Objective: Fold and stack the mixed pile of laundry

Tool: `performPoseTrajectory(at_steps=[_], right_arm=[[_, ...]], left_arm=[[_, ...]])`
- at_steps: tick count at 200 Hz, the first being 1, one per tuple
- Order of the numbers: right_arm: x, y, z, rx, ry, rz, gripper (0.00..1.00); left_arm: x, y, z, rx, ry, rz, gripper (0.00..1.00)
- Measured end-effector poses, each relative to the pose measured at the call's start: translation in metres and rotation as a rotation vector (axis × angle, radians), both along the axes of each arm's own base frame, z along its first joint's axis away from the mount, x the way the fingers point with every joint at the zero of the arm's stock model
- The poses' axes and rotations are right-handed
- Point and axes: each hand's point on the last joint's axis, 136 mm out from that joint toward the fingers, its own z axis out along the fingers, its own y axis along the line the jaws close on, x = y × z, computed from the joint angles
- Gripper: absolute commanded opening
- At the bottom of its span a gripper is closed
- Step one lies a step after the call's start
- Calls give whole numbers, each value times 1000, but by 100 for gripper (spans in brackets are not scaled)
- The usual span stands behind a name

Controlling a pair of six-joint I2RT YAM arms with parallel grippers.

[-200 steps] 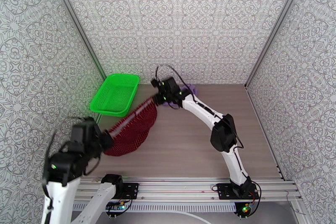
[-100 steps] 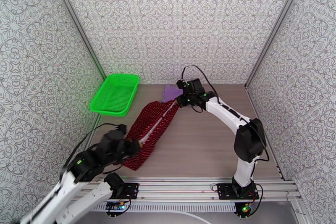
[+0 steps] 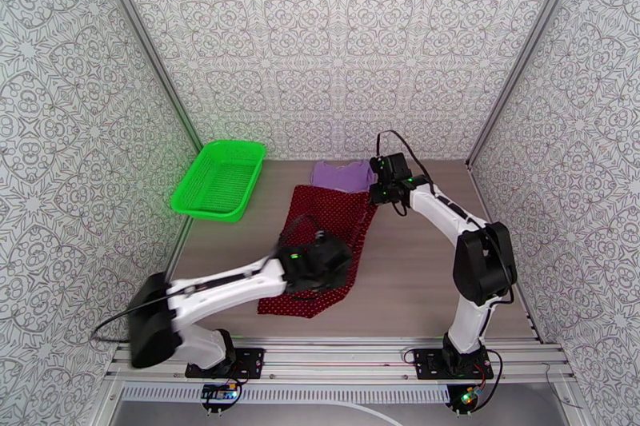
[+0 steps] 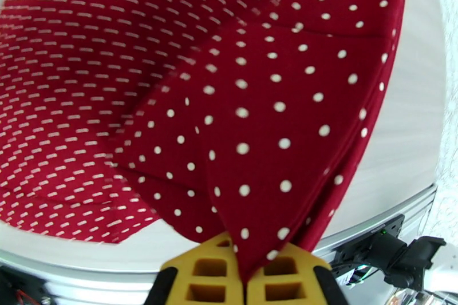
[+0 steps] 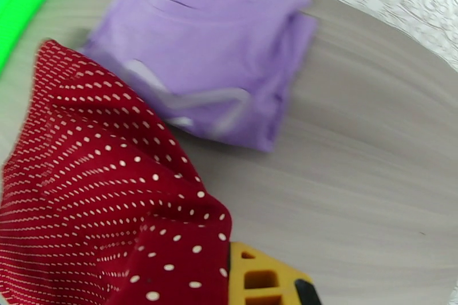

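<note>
Item 1: dark red garment (image 3: 336, 212), soft woven cloth printed with small white dots, spread lengthwise on the bench (image 3: 424, 276), which has a grey wood-grain surface.
Left claw (image 4: 247, 254), yellow blocky pads, clenched on a folded near corner of this cloth.
Right claw (image 3: 375, 197) clenched on its far right corner.

Item 2: lavender T-shirt (image 5: 212, 66), plain knit, folded to a rough rectangle, lying flat at the bench's far edge just beyond the red cloth.

Item 3: green basket (image 3: 220, 180), bright plastic mesh, rectangular, far left.
</note>
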Motion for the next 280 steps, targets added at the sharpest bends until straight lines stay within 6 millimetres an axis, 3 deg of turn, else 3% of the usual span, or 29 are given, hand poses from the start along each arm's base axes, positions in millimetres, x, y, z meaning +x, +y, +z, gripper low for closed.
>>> performPoseTrajectory(at_steps=[34,47,56,78,96,117,156,178,192,217,233,243,259,280], right_arm=[[-1,-24,-11,-94,8,-33,0],[-2,-32,-14,-123,15,-47,15],[-2,-39,-16,-146,17,-56,29],[-2,-55,-19,-197,21,-88,56],[-3,-68,-21,-234,30,-121,67],[-5,-84,-22,-275,46,-160,74],[-22,-121,-15,-338,95,-269,75],[-38,-134,10,-309,82,-355,76],[-57,-135,31,-237,49,-406,76],[-106,-126,38,-72,49,-428,71],[-143,-116,17,29,118,-423,65],[-165,-109,-3,77,177,-415,63],[-201,-96,-40,146,292,-414,60],[-238,-80,-75,217,412,-413,56]], left_arm=[[1,-70,-26,-14,77,-138,0],[2,-94,-29,-38,92,-184,0],[2,-110,-30,-57,102,-217,13],[-2,-137,-31,-100,132,-293,72],[-8,-150,-31,-124,153,-342,98],[-15,-154,-26,-131,167,-384,99],[-22,-152,-3,-135,149,-450,99],[-24,-132,19,-111,111,-459,99],[-26,-103,40,-101,68,-437,99],[-17,-17,67,-124,3,-310,99],[-1,48,62,-131,-17,-156,99],[6,88,49,-122,-17,-46,99],[0,131,19,-96,20,60,99],[-13,166,-12,-73,72,151,99]])
